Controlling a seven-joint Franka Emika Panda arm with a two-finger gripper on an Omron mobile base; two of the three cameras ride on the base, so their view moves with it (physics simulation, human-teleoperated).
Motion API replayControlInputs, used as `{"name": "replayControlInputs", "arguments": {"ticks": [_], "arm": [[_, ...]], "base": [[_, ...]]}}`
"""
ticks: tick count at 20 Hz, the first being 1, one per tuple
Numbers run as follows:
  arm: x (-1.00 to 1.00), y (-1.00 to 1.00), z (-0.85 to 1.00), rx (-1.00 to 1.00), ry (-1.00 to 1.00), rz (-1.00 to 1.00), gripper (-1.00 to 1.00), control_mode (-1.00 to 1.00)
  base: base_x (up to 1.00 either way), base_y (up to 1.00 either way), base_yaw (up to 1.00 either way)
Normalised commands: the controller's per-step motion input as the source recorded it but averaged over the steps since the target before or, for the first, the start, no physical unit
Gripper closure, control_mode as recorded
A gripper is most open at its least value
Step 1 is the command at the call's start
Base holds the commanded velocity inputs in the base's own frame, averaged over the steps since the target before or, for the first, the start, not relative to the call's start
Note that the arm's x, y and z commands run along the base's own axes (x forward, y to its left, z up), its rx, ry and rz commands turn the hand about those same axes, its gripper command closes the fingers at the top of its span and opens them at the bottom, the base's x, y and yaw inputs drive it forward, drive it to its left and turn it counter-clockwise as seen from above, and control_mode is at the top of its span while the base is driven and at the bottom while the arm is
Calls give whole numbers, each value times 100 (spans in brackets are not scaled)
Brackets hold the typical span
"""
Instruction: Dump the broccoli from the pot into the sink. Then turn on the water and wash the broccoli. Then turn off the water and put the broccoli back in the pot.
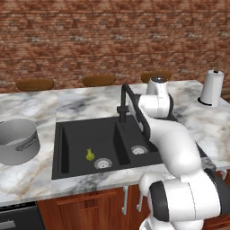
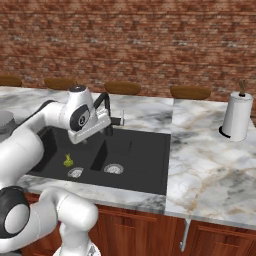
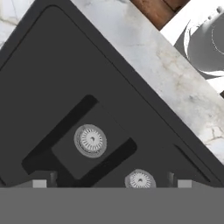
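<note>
One gripper [image 3: 111,183] wide above sink [image 3: 65,87]

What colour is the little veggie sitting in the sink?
The tiny broccoli floret is yellow-green, lying in the matte black sink; the left base view shows it best.

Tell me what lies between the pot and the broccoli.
In the left base view, a strip of bare marble counter and the black wall of the sink separate the pot from the broccoli, which sits in the larger basin.

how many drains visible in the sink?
2. One drain is in the larger basin of the sink, beside the broccoli; the other drain is in the smaller basin. None look hidden.
</note>
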Motion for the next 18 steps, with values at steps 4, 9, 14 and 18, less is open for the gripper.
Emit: {"name": "replayControlInputs", "arguments": {"ticks": [4,9,14,18], "arm": [[3,-50,10,21,6,-20,-100,-100],[0,-51,6,22,9,-6,-100,-100],[1,-42,0,20,1,0,-100,-100],[8,-21,0,15,0,0,-100,-100]], "base": [[0,0,0],[0,0,0],[0,0,0],[0,0,0]]}}
